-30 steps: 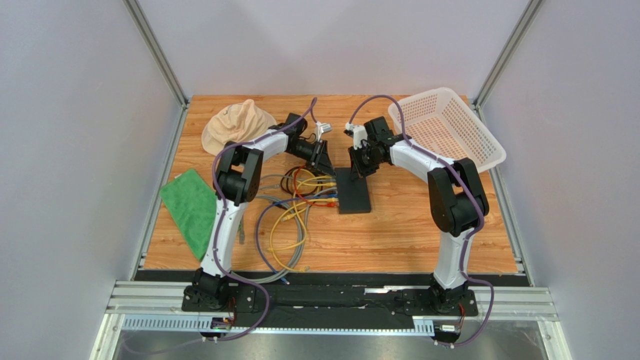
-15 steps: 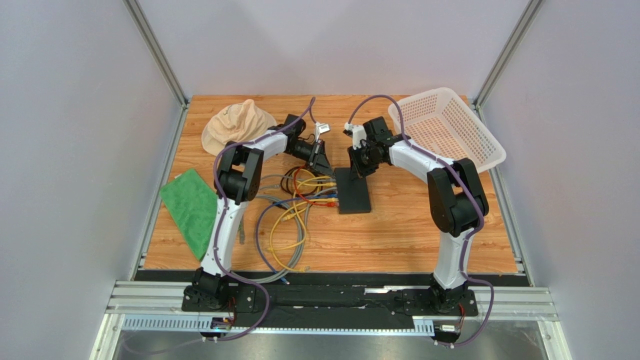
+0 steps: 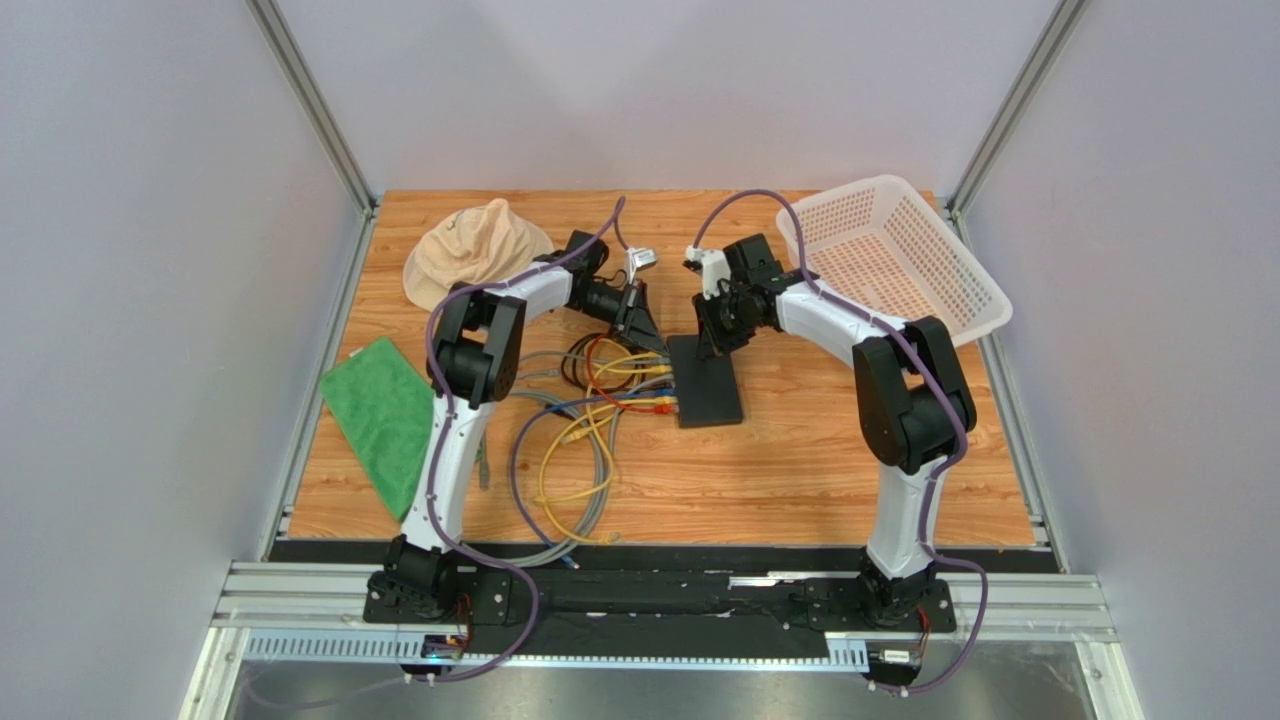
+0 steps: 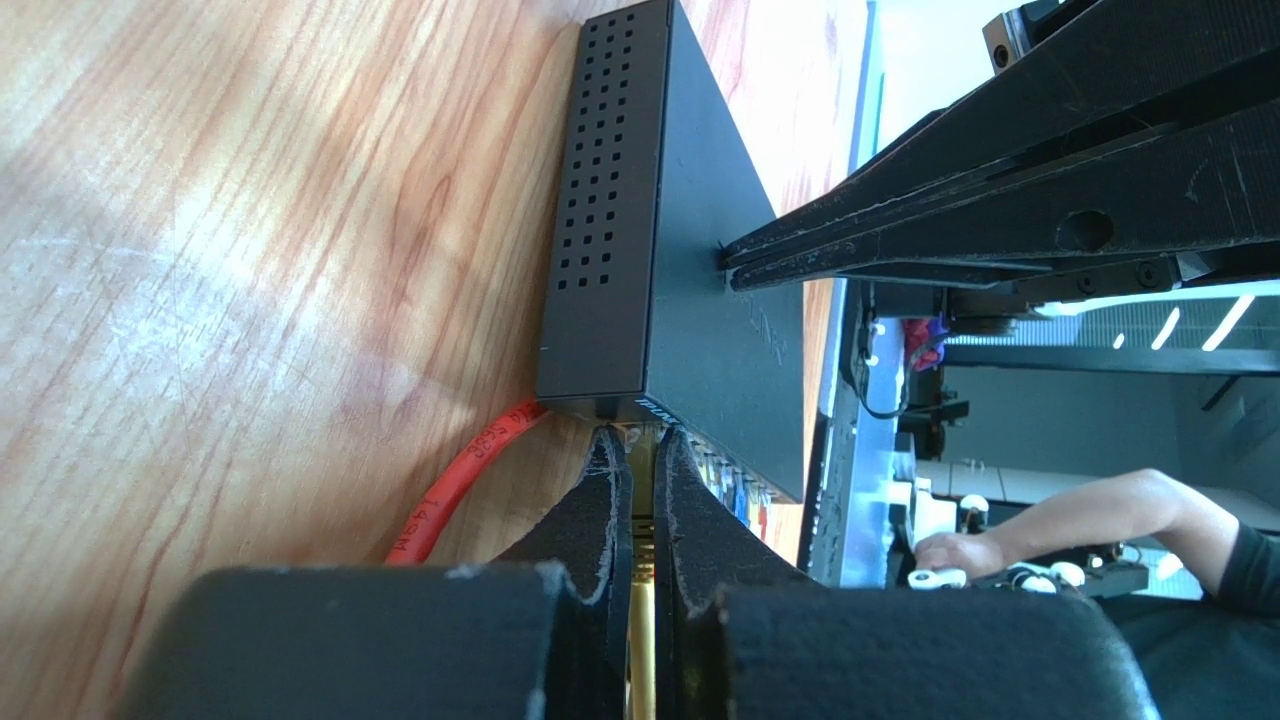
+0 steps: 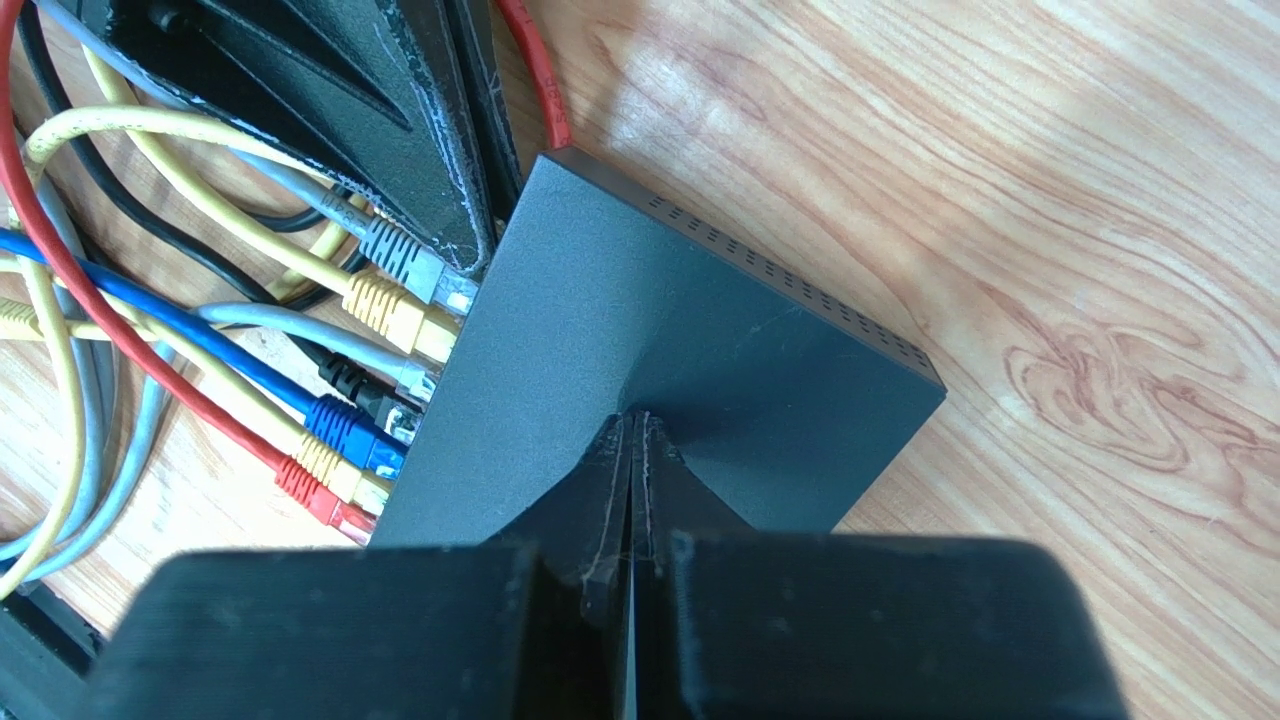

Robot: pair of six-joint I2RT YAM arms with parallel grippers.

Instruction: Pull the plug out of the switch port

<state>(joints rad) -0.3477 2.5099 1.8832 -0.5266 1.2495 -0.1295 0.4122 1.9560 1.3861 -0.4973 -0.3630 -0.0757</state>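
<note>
Left claw (image 4: 639, 438) now has its fingers (image 4: 601, 503) pinched on the yellow plug (image 4: 642, 503), right where it enters the near end of the switch (image 4: 661, 255). A second ago those jaws stood noticeably wider; since then they have come together. From above, the left claw (image 3: 637, 318) has edged slightly to the left. The switch (image 3: 706, 383) has not moved: it lies flat near the middle of the tabletop (image 3: 842, 465), with its port side facing left toward the tangle of cables (image 3: 579, 435).

The right claw (image 5: 634, 428) is pressed together as before. Its tips rest on the top face of the switch (image 5: 661, 345), and its place in the overhead view (image 3: 720, 333) matches the earlier frames.

Along the port side sit a grey plug (image 5: 403, 252), a blue plug (image 5: 361, 435) and a red plug (image 5: 323, 495). A red cable (image 4: 451, 503) runs on the wood just beside the switch's corner.

Faint marks on the switch's top are too small to read.

The white basket (image 3: 902, 255), the green cloth (image 3: 383, 420) and the tan cap (image 3: 473, 248) lie where they did.
</note>
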